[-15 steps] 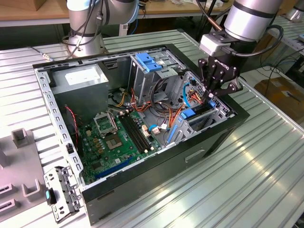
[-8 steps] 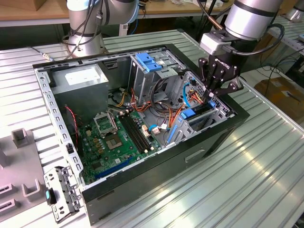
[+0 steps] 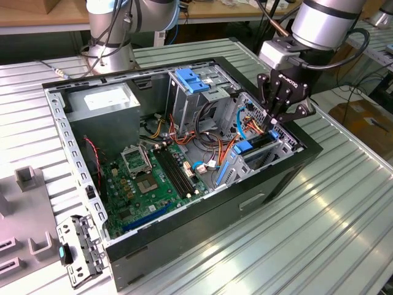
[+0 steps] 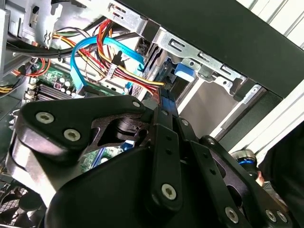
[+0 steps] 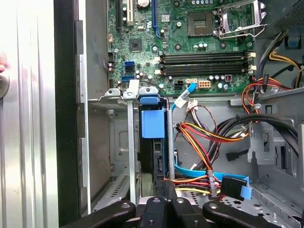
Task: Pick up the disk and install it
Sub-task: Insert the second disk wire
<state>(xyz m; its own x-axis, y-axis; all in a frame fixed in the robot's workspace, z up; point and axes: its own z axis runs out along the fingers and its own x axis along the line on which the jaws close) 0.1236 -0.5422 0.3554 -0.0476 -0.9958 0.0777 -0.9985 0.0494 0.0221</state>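
The disk (image 5: 153, 124) stands on edge in the metal drive cage (image 5: 130, 142) at the corner of the open computer case (image 3: 184, 215), its blue side rail facing up. In the exterior view the disk (image 3: 245, 146) sits in the cage on the right side of the case. My gripper (image 3: 274, 125) hangs straight above that cage, fingers pointing down into it. In both wrist views the gripper (image 4: 166, 111) (image 5: 164, 206) has its black fingers drawn close together on the disk's thin edge.
Orange, red and blue cables (image 5: 209, 137) crowd the space beside the cage. The motherboard (image 3: 153, 178), a big grey box (image 3: 101, 101) and a light-blue bracket (image 3: 195, 80) fill the case. A second arm's base (image 3: 110, 31) stands behind. Grey fixtures (image 3: 27, 178) lie on the ribbed table's left.
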